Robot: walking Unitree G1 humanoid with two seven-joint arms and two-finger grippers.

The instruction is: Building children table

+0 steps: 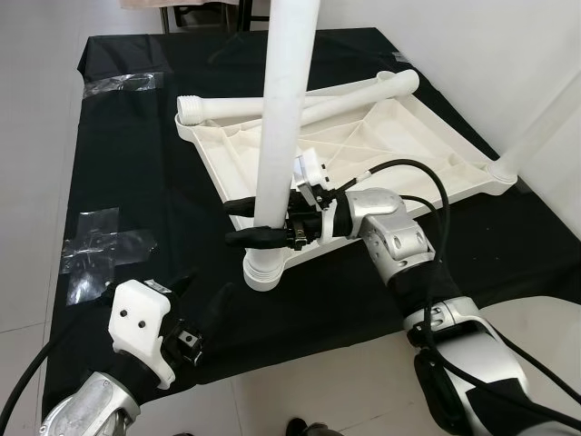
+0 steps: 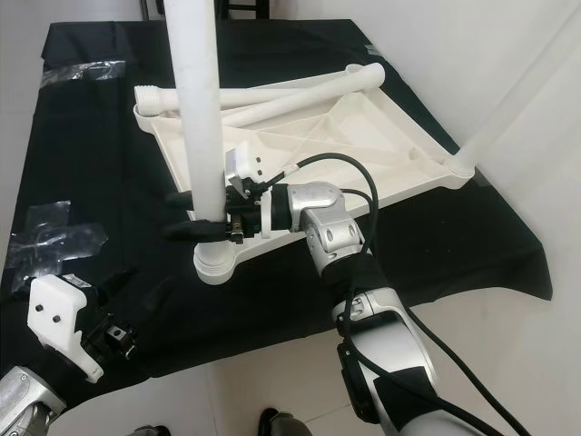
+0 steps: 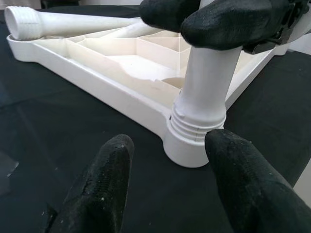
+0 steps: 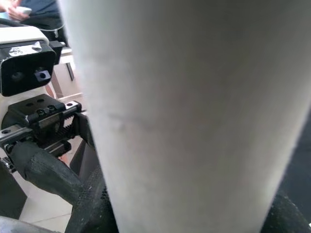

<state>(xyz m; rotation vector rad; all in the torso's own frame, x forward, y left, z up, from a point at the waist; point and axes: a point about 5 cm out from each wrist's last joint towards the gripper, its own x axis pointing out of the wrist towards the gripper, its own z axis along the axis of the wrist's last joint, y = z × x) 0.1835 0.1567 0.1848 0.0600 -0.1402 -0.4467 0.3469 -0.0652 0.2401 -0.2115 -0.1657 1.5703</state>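
Right hand (image 1: 272,238) was closed around the upright white leg (image 1: 281,136), low on its shaft, just above the threaded collar where the leg entered the corner socket (image 1: 261,271) of the table top (image 1: 399,136). The table top lay upside down on the black-covered worktop (image 1: 136,182), with its ribbed underside facing up, and this socket was the corner nearest to the worktop's front edge. I saw the long axis of the leg standing almost vertical, rising out of the top of the picture.

The left hand (image 1: 204,313) hovered near the front edge of the worktop, on the left of the socket and a little lower than the right hand, with its two black fingers (image 3: 104,184) spread apart and holding nothing. From its wrist camera the collar of the leg stood just ahead, between the fingertips and slightly toward one of them, not yet touched.

Two more loose legs (image 1: 300,102) lay crossed over the far side of the table top, and another leg (image 1: 536,127) already stood in the corner toward the right edge.

I judged that the next move depended on the vertical axis: the right hand was the one on the leg, so turning or pressing it along this axis would seat it, while the left hand was near enough to steady the socket.
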